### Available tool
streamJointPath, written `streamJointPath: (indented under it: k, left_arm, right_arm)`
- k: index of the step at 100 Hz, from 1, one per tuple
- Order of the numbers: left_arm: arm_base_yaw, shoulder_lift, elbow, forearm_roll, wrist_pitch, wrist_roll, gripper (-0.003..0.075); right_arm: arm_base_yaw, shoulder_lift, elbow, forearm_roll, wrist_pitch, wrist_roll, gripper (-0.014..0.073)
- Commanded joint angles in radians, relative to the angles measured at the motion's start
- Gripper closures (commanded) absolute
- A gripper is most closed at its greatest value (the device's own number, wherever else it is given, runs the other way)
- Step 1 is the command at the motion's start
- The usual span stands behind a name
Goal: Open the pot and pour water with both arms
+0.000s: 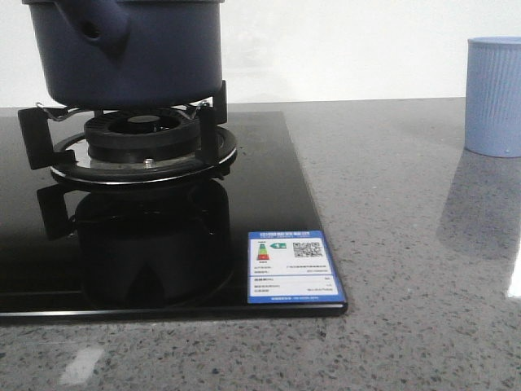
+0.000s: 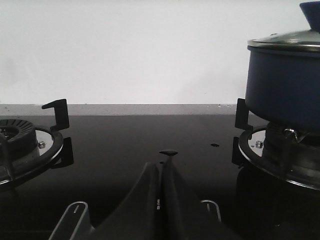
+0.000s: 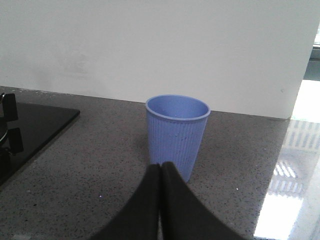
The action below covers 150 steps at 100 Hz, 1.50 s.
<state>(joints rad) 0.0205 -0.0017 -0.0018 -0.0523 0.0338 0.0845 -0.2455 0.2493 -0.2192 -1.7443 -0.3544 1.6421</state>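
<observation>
Two dark grippers sit low over the work surface, and both have their fingers pressed flat together with nothing between them. From the left wrist camera, the left gripper (image 2: 161, 175) hangs just above the glossy black glass hob (image 2: 145, 145), roughly midway between its two burners. From the right wrist camera, the right gripper (image 3: 160, 172) is pinched closed the same way, right in front of a pale-blue ribbed cup (image 3: 177, 132) that stands upright and open-mouthed on the speckled grey stone counter (image 3: 90, 175).

The large round dark navy-blue pot (image 1: 130, 53) rests on the black metal pan supports (image 1: 207, 122) of the right-hand burner (image 1: 138, 134), its stubby tubular handle (image 1: 102, 24) with a hole pointing toward the front camera. In the left wrist view the pot carries a glass lid with a metal rim (image 2: 285, 41), closed on top, with a blue knob (image 2: 311, 12) at the edge of the picture.

Near the hob's front right corner lies a blue-and-white energy label (image 1: 291, 267). The cup is well apart from the pot, off the glass, on the counter to the right.
</observation>
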Motion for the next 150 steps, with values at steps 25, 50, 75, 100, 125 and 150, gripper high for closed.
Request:
streamJointPath:
  k: [25,50,75,100,125,150]
  left_arm:
    - [-0.008,-0.028,0.013,-0.007,-0.073,-0.012,0.074]
    - [-0.008,-0.028,0.013,-0.007,-0.073,-0.012,0.074]
    - [-0.008,-0.028,0.013,-0.007,-0.073,-0.012,0.074]
    - [-0.008,-0.028,0.013,-0.007,-0.073,-0.012,0.074]
    - [-0.008,-0.028,0.013,-0.007,-0.073,-0.012,0.074]
    - [-0.008,-0.028,0.013,-0.007,-0.073,-0.012,0.074]
  right_arm:
    - [0.002,0.009,-0.027,0.018,0.025,-0.001,0.065]
    - [0.002,0.009,-0.027,0.018,0.025,-0.001,0.065]
    - [0.002,0.009,-0.027,0.018,0.029,-0.001,0.065]
    - [0.002,0.011,-0.025,0.082,0.02,0.003,0.065]
    - [0.002,0.012,-0.025,0.399,0.014,-0.238,0.065]
    - [0.016,0.095,-0.025,1.075,0.019,-0.88,0.065]
